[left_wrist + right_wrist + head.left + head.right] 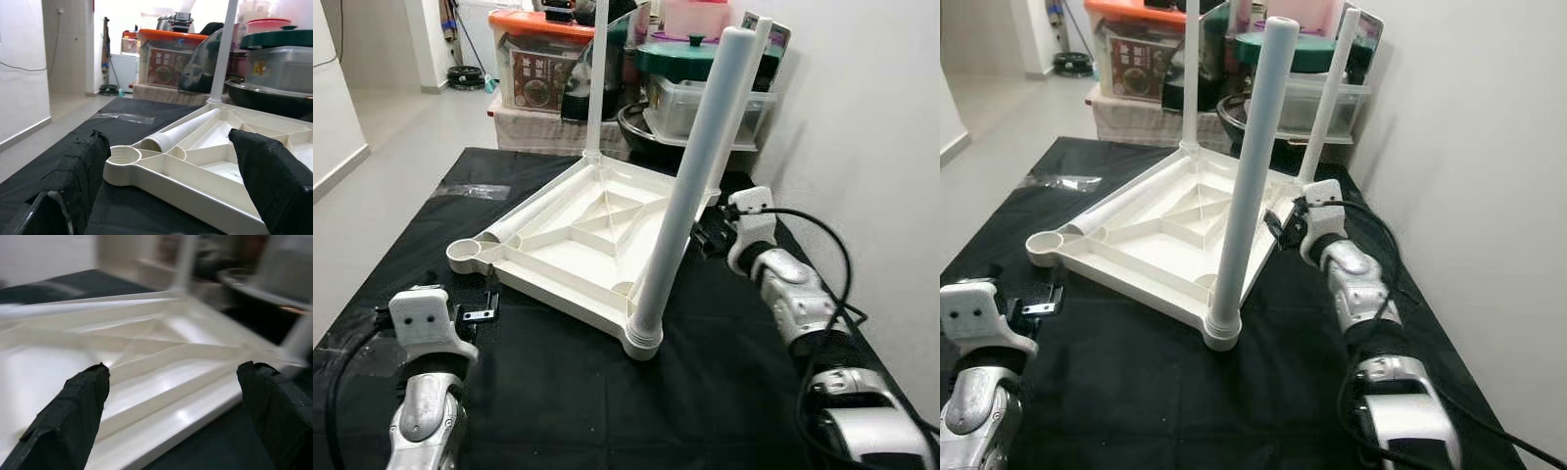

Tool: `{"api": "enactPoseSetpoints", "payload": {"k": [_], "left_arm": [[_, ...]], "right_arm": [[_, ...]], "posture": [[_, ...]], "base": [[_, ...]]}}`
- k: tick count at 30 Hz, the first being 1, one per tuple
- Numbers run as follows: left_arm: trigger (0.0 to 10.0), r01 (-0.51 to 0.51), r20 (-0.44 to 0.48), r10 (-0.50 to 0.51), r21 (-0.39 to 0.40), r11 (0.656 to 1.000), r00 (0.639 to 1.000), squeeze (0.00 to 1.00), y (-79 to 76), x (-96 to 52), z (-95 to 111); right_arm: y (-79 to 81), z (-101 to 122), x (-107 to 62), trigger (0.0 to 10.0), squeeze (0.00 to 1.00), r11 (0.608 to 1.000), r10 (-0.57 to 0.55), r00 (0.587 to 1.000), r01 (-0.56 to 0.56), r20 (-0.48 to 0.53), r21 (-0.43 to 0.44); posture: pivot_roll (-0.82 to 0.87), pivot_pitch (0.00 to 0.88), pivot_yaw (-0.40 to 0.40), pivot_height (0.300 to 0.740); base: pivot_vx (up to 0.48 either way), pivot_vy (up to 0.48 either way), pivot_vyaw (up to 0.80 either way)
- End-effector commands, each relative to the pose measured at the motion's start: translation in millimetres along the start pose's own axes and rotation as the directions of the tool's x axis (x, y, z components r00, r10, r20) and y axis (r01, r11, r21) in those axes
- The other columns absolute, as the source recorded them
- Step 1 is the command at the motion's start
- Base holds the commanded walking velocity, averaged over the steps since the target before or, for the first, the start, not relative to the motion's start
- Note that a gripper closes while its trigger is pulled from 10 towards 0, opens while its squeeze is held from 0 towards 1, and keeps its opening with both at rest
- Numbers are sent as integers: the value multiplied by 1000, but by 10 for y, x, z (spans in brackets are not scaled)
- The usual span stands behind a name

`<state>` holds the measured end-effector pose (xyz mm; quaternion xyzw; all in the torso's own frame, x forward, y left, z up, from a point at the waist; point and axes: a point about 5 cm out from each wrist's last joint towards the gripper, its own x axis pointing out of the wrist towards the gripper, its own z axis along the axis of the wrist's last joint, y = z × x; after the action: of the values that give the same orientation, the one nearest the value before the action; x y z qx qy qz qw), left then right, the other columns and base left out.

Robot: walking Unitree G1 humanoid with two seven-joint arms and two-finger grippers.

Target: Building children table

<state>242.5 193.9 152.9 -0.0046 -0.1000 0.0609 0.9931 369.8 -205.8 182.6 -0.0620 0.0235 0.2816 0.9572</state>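
Black cloth (558, 392) covers the work surface, and on it the white tabletop (578, 250) lies upside down. Three legs already stand in their corner sockets: the near leg (690, 186) and two at the back. The fourth leg (533, 215) lies loose inside the tabletop, its end beside the empty socket (470, 253); fitting it looks like what remains. The left gripper (171, 191) faces that socket, fingers apart. The right gripper (171, 411), spread too, sits at the tabletop's right edge.
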Motion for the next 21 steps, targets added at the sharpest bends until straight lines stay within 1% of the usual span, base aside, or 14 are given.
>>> {"api": "enactPoseSetpoints", "payload": {"k": [1,2,3,7,8,10,12,13,14,16,17,19,20,21], "left_arm": [[10000,16,-12,-16,-7,1000,1000,0,-36,3,-37],[10000,17,-12,-17,-7,1000,1000,0,-36,2,-37],[10000,17,-12,-17,-7,1000,1000,0,-36,2,-37],[10000,19,-11,-19,-4,1000,1000,0,-32,4,-32],[10000,19,-11,-19,-4,1000,1000,0,-32,4,-32],[10000,25,-10,-25,-3,1000,1000,0,-36,11,-26],[10000,25,-10,-25,-3,1000,1000,0,-36,11,-26],[10000,28,-10,-28,-3,1000,1000,0,-39,14,-24],[10000,28,-10,-28,-3,1000,1000,0,-39,14,-24],[10000,38,-9,-38,-3,999,999,0,-54,25,-24],[10000,38,-9,-38,-3,999,999,0,-54,25,-24],[10000,44,-6,-44,-4,999,999,0,-62,33,-16],[10000,44,-6,-44,-4,999,999,0,-62,33,-16],[10000,45,-5,-45,-4,999,999,0,-63,36,-14]], "right_arm": [[57,19,-111,10000,0,976,214,977,-213,5,-38],[63,1,-178,10000,0,953,294,955,-295,-29,-64],[63,1,-178,10000,0,953,294,955,-295,-29,-64],[69,41,-237,10000,0,896,435,898,-439,-62,-63],[69,41,-237,10000,0,896,435,898,-439,-62,-63],[145,104,-212,10000,0,837,542,839,-544,-50,-66],[145,104,-212,10000,0,837,542,839,-544,-50,-66],[183,122,-197,10000,0,815,574,818,-575,-44,-69],[183,122,-197,10000,0,815,574,818,-575,-44,-69],[346,182,-96,10000,0,742,668,744,-666,8,-70],[346,182,-96,10000,0,742,668,744,-666,8,-70],[527,232,5,10000,0,669,743,667,-739,59,-79],[527,232,5,10000,0,669,743,667,-739,59,-79],[586,241,38,10000,0,650,760,646,-755,69,-85]], "posture": [[65,0,-135,740],[68,0,-139,740],[68,0,-139,740],[72,0,-137,740],[72,0,-137,740],[72,0,-136,740],[72,0,-136,740],[72,0,-136,740],[72,0,-136,740],[83,0,-139,740],[83,0,-139,740],[87,0,-141,740],[87,0,-141,740],[92,0,-144,740]], "base": [[0,0,0],[0,0,0],[0,0,0],[0,0,0],[0,0,0],[0,0,0],[0,0,0],[0,0,0],[0,0,0],[0,0,0],[0,0,0],[0,0,0],[0,0,0],[0,0,0]]}}
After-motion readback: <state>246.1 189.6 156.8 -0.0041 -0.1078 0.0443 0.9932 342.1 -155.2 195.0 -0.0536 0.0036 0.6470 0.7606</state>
